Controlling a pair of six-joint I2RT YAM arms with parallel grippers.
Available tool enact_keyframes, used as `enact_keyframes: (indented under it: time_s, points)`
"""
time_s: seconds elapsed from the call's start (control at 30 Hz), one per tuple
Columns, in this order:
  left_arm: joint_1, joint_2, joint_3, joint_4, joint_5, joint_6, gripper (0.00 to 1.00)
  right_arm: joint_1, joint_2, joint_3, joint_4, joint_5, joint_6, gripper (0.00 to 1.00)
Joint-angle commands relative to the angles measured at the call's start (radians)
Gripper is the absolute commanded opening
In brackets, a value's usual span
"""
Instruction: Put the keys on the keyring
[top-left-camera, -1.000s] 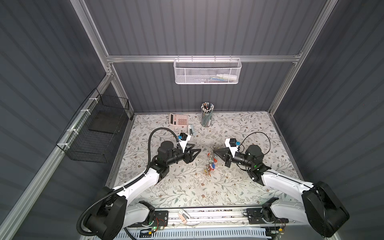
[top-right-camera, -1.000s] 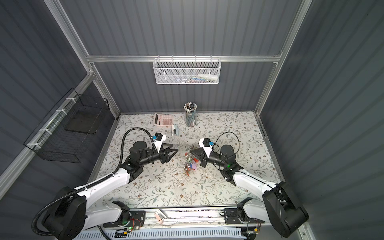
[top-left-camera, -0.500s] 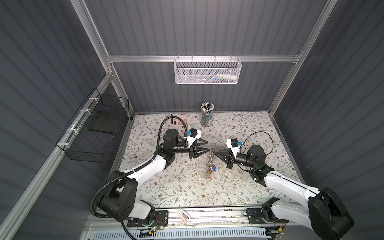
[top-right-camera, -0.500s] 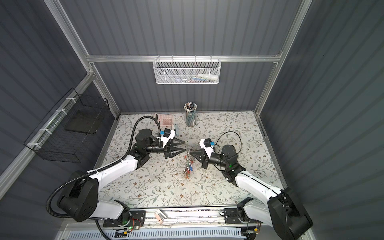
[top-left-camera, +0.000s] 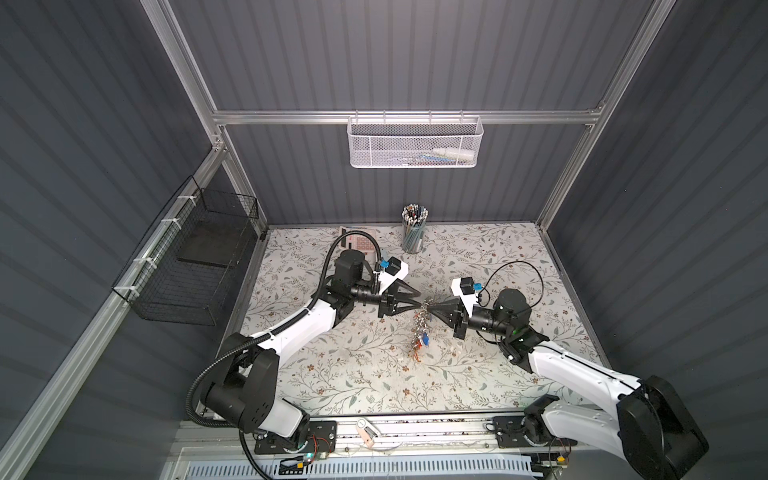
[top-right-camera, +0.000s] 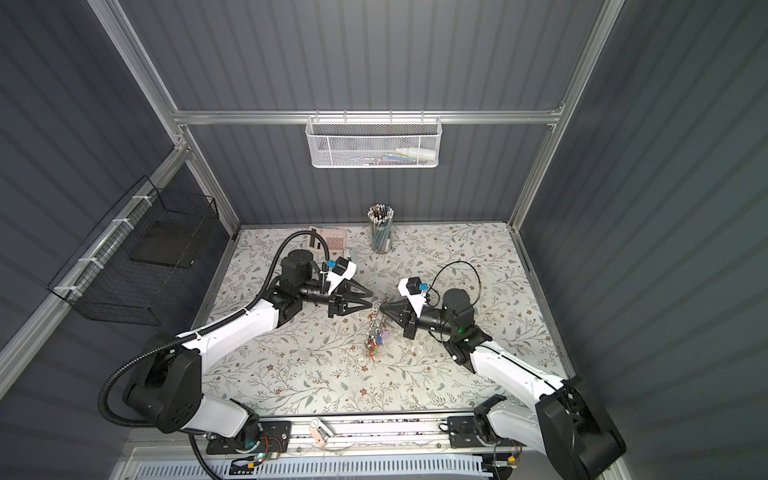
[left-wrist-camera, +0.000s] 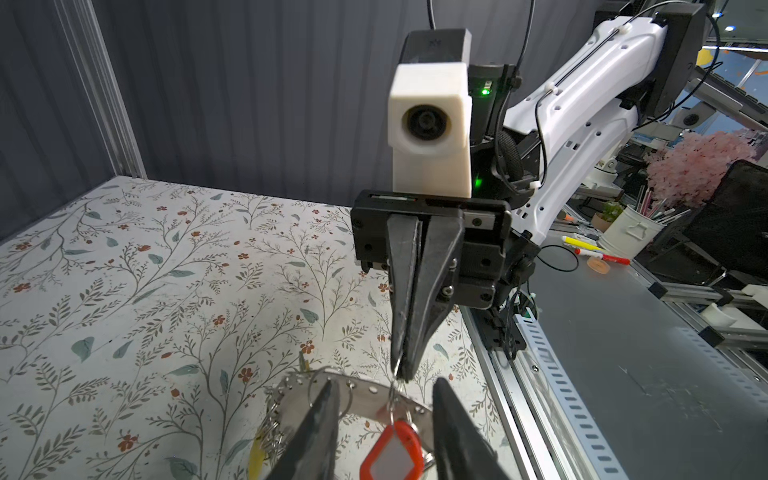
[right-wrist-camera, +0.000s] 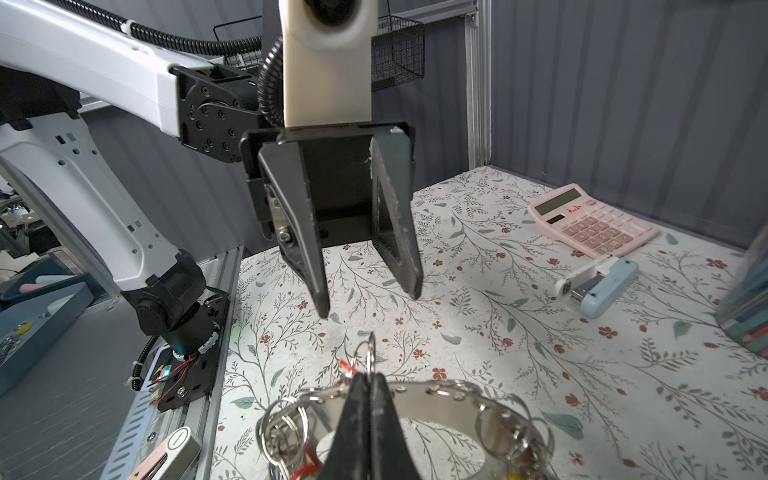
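The keyring (left-wrist-camera: 365, 392), a flat grey metal ring, hangs above the table between both grippers. Several keys (top-left-camera: 419, 338) (top-right-camera: 376, 338) dangle from it in a bunch. My right gripper (left-wrist-camera: 401, 370) (right-wrist-camera: 368, 384) is shut on the small split ring (right-wrist-camera: 370, 349) of the red-tagged key (left-wrist-camera: 392, 453) at the keyring's (right-wrist-camera: 440, 399) rim. My left gripper (left-wrist-camera: 388, 415) (right-wrist-camera: 370, 301) is open, its fingers (left-wrist-camera: 322, 419) just short of the keyring. In both top views the two grippers (top-left-camera: 419, 300) (top-left-camera: 430, 309) meet tip to tip.
A pink calculator (right-wrist-camera: 590, 220) and a pencil cup (top-left-camera: 412, 232) stand at the back of the table. A small blue and white stapler (right-wrist-camera: 598, 282) lies near the calculator. A pink and white stapler lies by the front rail. A black wire basket (top-left-camera: 195, 257) hangs on the left wall.
The left arm swung in from the left to the keyring, and its jaws narrowed just short of the rim. The right gripper stayed shut, holding the keyring up.
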Motion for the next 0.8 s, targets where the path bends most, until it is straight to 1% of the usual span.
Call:
enact_keyframes:
  time_s: [0.0, 0.07, 0.23, 0.5, 0.77]
  points:
    - [-0.008, 0.024, 0.048, -0.109, 0.014, 0.072, 0.37, -0.003, -0.018, 0.045, 0.062, -0.025, 0.013, 0.0]
    - [-0.016, 0.032, 0.065, -0.139, 0.012, 0.092, 0.35, -0.003, -0.017, 0.045, 0.061, -0.027, 0.015, 0.0]
    - [-0.023, 0.047, 0.08, -0.152, -0.001, 0.098, 0.32, -0.002, -0.018, 0.044, 0.062, -0.027, 0.018, 0.0]
    - [-0.036, 0.059, 0.093, -0.166, -0.007, 0.107, 0.31, -0.002, -0.019, 0.043, 0.068, -0.027, 0.024, 0.0]
    - [-0.042, 0.068, 0.108, -0.189, -0.009, 0.114, 0.19, -0.002, -0.017, 0.042, 0.069, -0.025, 0.025, 0.0]
